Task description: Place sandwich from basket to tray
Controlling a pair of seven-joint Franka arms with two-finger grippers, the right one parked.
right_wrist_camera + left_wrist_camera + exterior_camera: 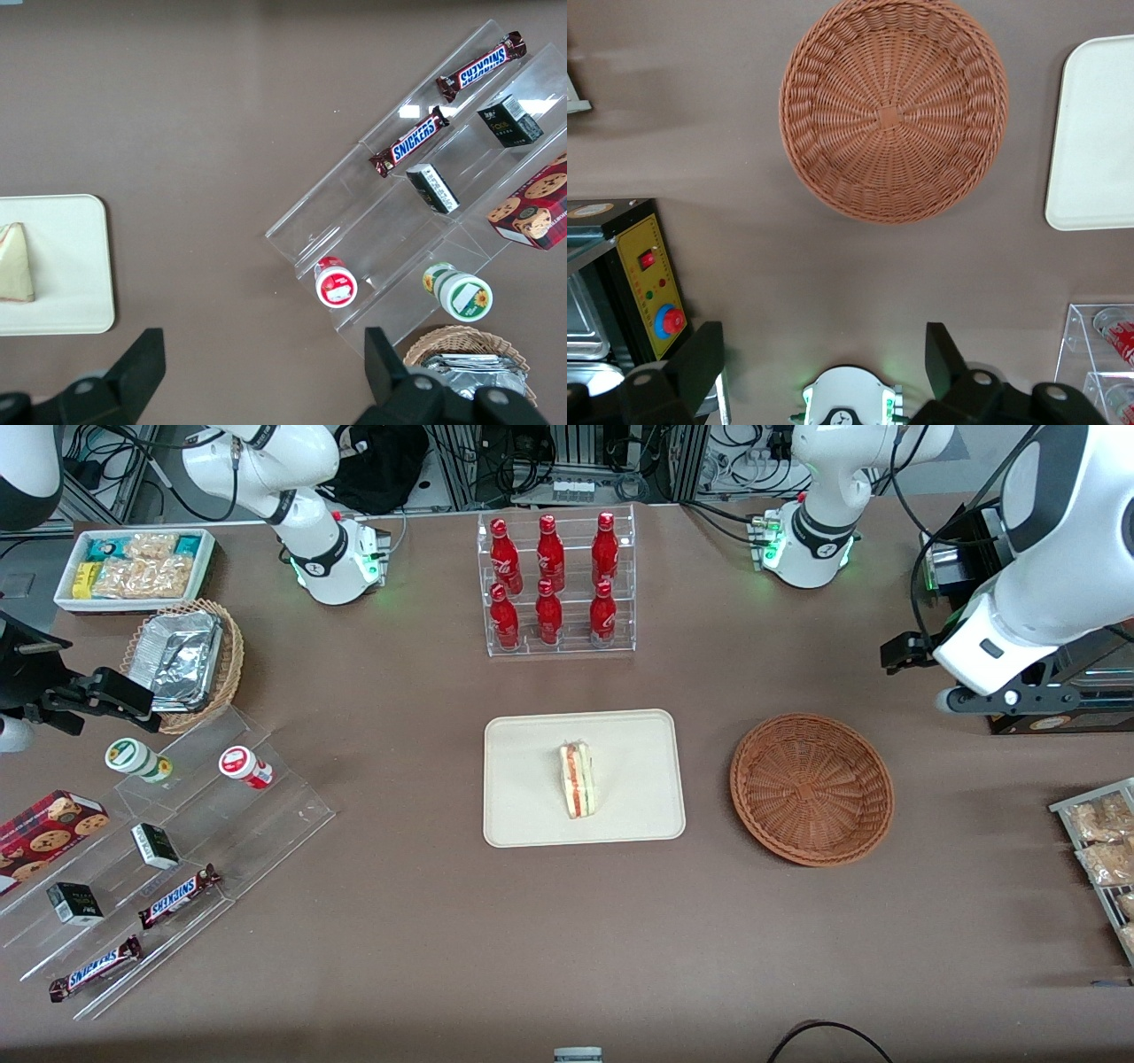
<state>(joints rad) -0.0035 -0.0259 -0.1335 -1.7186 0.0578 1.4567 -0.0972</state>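
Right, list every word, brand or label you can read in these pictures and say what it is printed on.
"SNICKERS": on the two chocolate bars on the clear stepped stand.
Red bottles in the clear rack: white script, too small to read.
Cookie box, two small dark boxes, two lidded cups: print unreadable.
Sandwich, tray, basket: no text.
Gripper, open, hangs above the table, holding nothing.
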